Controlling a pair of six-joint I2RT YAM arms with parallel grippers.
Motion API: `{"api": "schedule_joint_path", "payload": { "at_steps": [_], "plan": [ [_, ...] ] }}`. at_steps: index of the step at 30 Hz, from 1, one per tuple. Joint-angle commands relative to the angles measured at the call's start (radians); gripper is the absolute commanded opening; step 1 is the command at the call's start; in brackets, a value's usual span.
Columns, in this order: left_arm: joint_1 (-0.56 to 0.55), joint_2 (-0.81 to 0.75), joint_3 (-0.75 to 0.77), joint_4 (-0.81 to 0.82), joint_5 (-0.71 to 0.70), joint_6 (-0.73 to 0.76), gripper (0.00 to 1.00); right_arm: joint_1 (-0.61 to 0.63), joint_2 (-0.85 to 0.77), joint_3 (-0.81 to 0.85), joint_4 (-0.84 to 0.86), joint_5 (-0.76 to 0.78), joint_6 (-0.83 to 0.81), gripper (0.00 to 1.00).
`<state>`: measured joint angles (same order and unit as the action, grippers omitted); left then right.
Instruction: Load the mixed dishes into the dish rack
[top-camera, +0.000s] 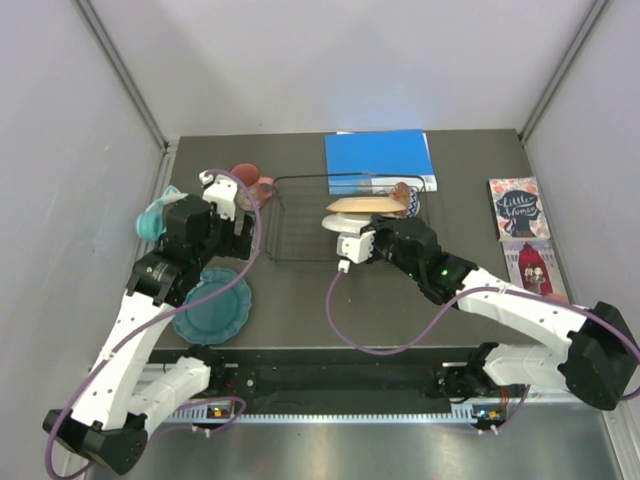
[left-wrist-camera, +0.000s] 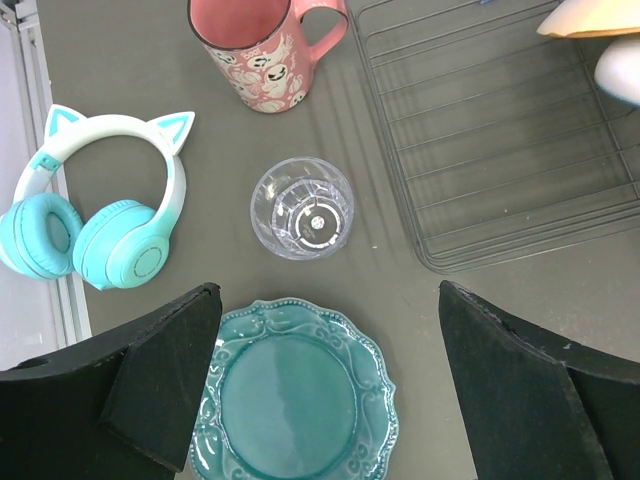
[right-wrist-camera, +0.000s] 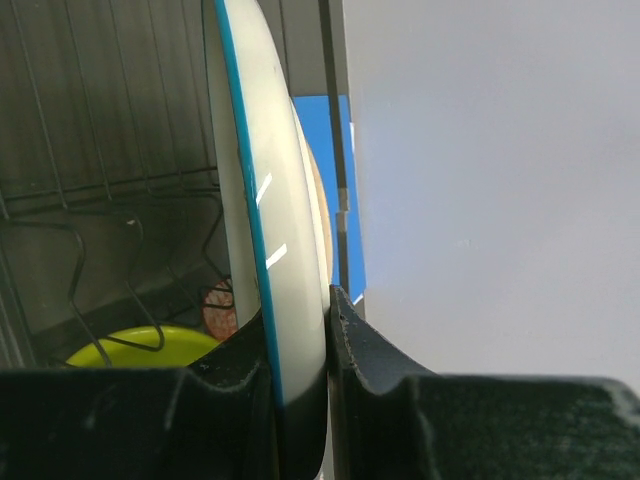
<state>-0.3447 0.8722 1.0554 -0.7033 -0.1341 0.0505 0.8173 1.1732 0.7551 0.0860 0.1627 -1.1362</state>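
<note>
The black wire dish rack (top-camera: 300, 215) lies at mid-table. A peach plate (top-camera: 365, 204) stands on edge in it. My right gripper (top-camera: 352, 240) is shut on the rim of a white plate (top-camera: 338, 223) with a blue edge line, held upright over the rack beside the peach plate. In the right wrist view the white plate (right-wrist-camera: 270, 200) sits edge-on between the fingers, with a yellow-green bowl (right-wrist-camera: 140, 345) low inside the rack. My left gripper (left-wrist-camera: 328, 295) is open and empty above the teal scalloped plate (left-wrist-camera: 292, 390), with the clear cup (left-wrist-camera: 302, 207) and pink mug (left-wrist-camera: 265, 50) ahead.
Teal cat-ear headphones (left-wrist-camera: 100, 220) lie left of the cup, near the table's left edge. A blue book (top-camera: 380, 158) lies behind the rack. Two small illustrated books (top-camera: 515, 208) lie at the right side. Grey walls enclose the table.
</note>
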Motion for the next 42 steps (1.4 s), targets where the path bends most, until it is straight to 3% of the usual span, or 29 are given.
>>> {"api": "schedule_joint_path", "payload": {
  "at_steps": [1, 10, 39, 42],
  "plan": [
    [0.009, -0.012, -0.017, 0.053, 0.013, -0.009, 0.94, -0.024, -0.069, 0.044, 0.219, 0.083, -0.095, 0.00],
    [0.012, -0.004, -0.017, 0.064, 0.018, -0.020, 0.94, -0.018, -0.078, 0.058, 0.170, 0.075, -0.143, 0.00],
    [0.023, -0.009, -0.023, 0.080, 0.024, -0.021, 0.93, -0.095, 0.115, 0.128, 0.119, -0.003, 0.039, 0.00],
    [0.023, -0.006, -0.021, 0.080, 0.024, -0.021, 0.93, -0.099, 0.132, 0.124, 0.126, 0.015, 0.052, 0.04]
  ]
}}
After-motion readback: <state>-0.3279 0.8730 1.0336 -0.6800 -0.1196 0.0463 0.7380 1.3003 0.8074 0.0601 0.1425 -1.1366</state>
